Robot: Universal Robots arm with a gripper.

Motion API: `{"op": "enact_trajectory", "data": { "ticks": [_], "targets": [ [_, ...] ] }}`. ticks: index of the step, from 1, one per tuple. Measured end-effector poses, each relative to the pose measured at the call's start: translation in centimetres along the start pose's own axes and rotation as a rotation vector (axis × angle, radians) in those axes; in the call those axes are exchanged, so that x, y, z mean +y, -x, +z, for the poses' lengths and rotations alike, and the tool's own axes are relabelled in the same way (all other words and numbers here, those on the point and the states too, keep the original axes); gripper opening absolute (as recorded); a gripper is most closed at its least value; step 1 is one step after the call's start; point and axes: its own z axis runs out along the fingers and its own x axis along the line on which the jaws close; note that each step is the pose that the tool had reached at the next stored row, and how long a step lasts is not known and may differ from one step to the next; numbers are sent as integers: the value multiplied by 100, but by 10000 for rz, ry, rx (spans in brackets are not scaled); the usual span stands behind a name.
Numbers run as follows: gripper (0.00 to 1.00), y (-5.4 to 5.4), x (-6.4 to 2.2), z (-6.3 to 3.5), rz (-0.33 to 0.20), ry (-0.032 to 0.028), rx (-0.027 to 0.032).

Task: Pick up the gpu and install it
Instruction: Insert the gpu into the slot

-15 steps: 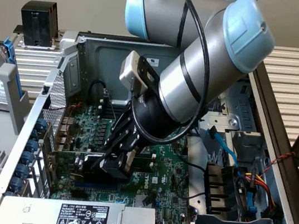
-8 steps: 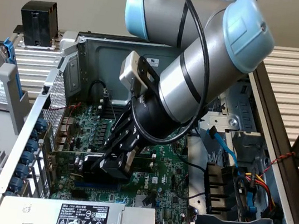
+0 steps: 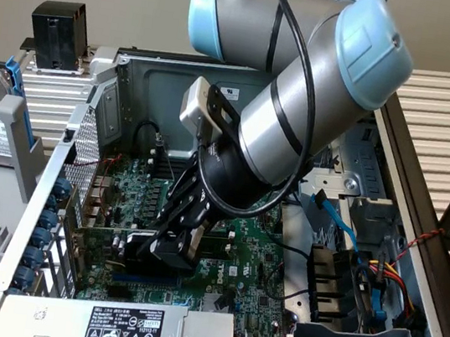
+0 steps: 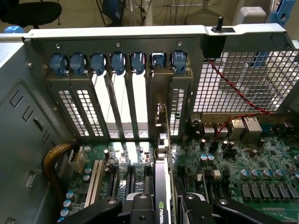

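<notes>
The gpu (image 3: 130,246), a black shroud over a thin green board, stands on edge low over the green motherboard (image 3: 250,253) inside the open computer case. My gripper (image 3: 173,245) is shut on its black shroud from above. In the wrist view the gpu (image 4: 160,179) runs edge-on between my two black fingers (image 4: 140,203), straight toward the case's rear slot panel (image 4: 121,98). Its metal bracket (image 4: 159,100) stands against one of the rear slot openings. Whether the card's edge sits fully in the motherboard's slot is hidden.
A row of blue slot clips (image 4: 117,63) tops the rear panel. The power supply (image 3: 133,329) lies at the front, a drive cage with coloured cables (image 3: 377,284) at the exterior view's right. A braided yellow cable (image 4: 53,158) loops by the case wall. A thin red wire (image 4: 233,88) crosses the mesh.
</notes>
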Motion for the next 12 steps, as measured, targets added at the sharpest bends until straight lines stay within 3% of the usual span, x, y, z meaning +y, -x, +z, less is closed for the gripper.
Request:
{"op": "enact_trajectory", "data": {
  "ticks": [12],
  "targets": [
    [27, 1, 5, 5, 0, 0, -1]
  ]
}}
